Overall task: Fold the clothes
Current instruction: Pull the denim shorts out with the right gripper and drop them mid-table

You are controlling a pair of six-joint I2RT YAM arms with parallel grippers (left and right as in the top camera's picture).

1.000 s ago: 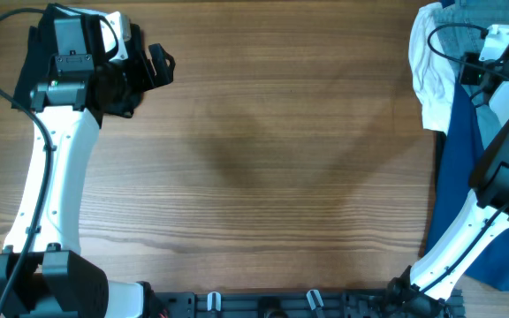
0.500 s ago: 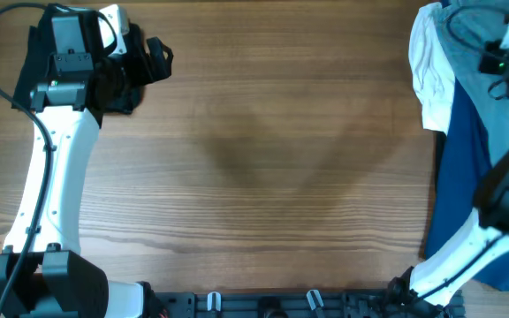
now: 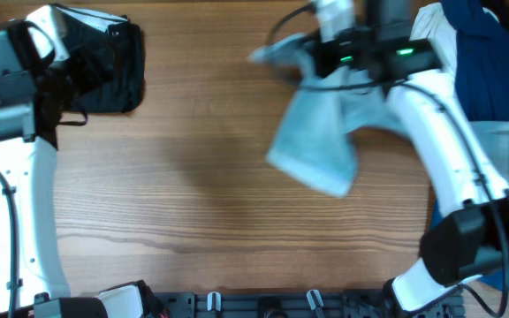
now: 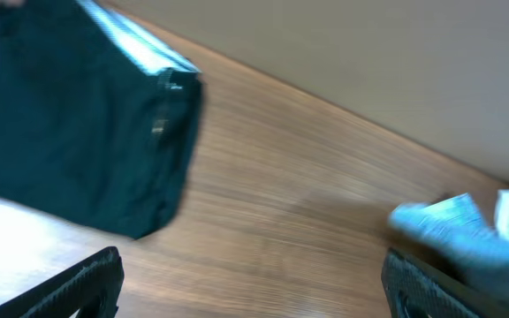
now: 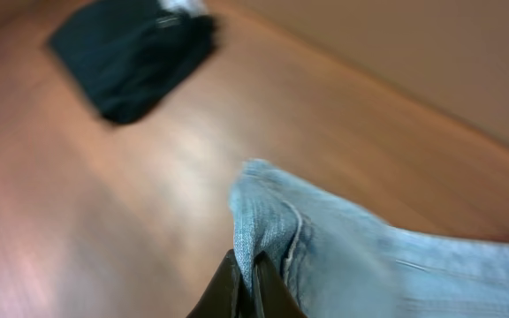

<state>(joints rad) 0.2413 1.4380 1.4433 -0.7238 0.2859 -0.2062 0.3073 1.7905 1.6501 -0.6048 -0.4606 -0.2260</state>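
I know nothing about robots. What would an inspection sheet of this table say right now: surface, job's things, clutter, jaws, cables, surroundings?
Surface: wooden table, no spills seen.
Job's things: denim shorts, bunched and blurred, hanging from the right arm.
Clutter: folded black garment at the far left corner; cloth pile at the far right.
Jaws: the left arm has its jaws wide apart with nothing between them; the right arm's jaws are shut on the shorts.
Cables: a black cable runs along the left arm, and there is another on the right arm.
Surroundings: plain wall beyond the table; nothing else seen.
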